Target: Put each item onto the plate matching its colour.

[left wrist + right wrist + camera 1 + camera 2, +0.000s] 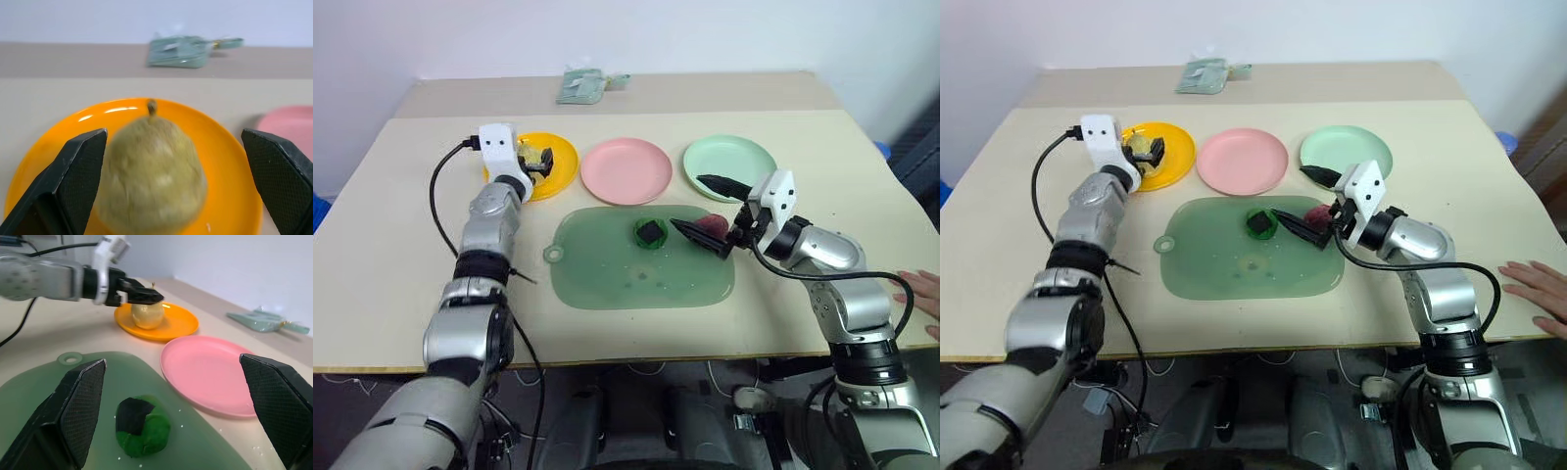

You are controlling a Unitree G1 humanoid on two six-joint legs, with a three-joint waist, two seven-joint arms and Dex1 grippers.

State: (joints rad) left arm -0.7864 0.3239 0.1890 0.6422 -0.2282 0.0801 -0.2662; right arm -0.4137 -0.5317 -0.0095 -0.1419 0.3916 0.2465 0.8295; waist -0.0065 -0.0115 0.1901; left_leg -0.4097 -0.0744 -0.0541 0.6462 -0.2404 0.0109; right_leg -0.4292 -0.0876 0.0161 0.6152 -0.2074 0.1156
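A pale yellow pear [151, 171] stands upright on the yellow-orange plate [563, 162] at the back left. My left gripper [536, 162] is open around it, one finger close beside it and the other well clear. The pink plate [626, 171] and the mint green plate [729, 162] are bare. A green ball with a black patch [650, 231] lies on the translucent mat. My right gripper [686, 201] is open over the mat's right end, pointing toward the ball. The dark red fruit [710, 223] lies below its fingers; I cannot tell whether they touch it.
The green mat [607, 274] lies in front of the plates. A pale green packet [587, 86] rests at the table's far edge. A person's hand [922, 294] lies on the table at the right edge. A black cable [435, 196] loops beside my left arm.
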